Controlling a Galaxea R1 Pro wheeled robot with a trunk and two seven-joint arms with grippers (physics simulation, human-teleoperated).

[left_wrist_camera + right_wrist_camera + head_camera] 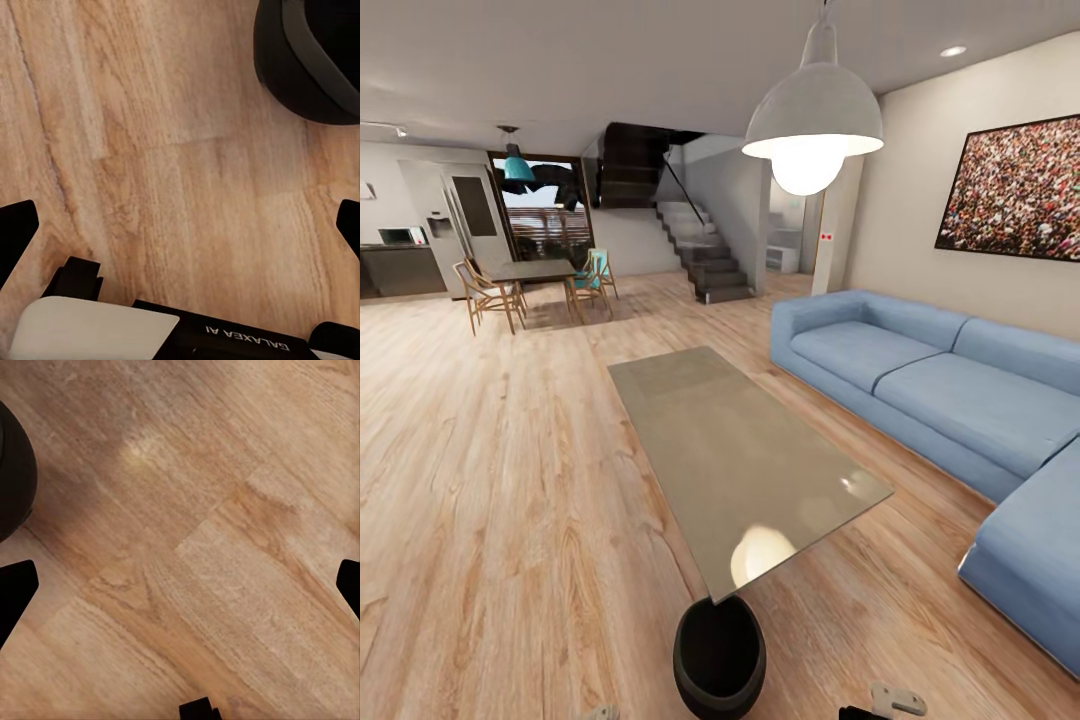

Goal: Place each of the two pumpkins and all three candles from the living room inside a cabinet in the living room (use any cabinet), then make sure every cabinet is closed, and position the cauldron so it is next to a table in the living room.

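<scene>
The black cauldron [720,655] stands on the wood floor, touching or just short of the near end of the glossy grey coffee table [730,450]. My left gripper [180,229] hangs open over bare floor, with the cauldron [315,60] just ahead of it. My right gripper [180,589] is also open above the planks, and the cauldron's edge [11,472] is off to one side. Nothing sits between either pair of fingers. The pumpkins, candles and cabinet are out of view.
A blue L-shaped sofa [940,390] runs along the right of the table. A white dome lamp [812,120] hangs overhead. Far back stand a dining table with chairs [535,270] and stairs [700,250]. Open wood floor lies left of the coffee table.
</scene>
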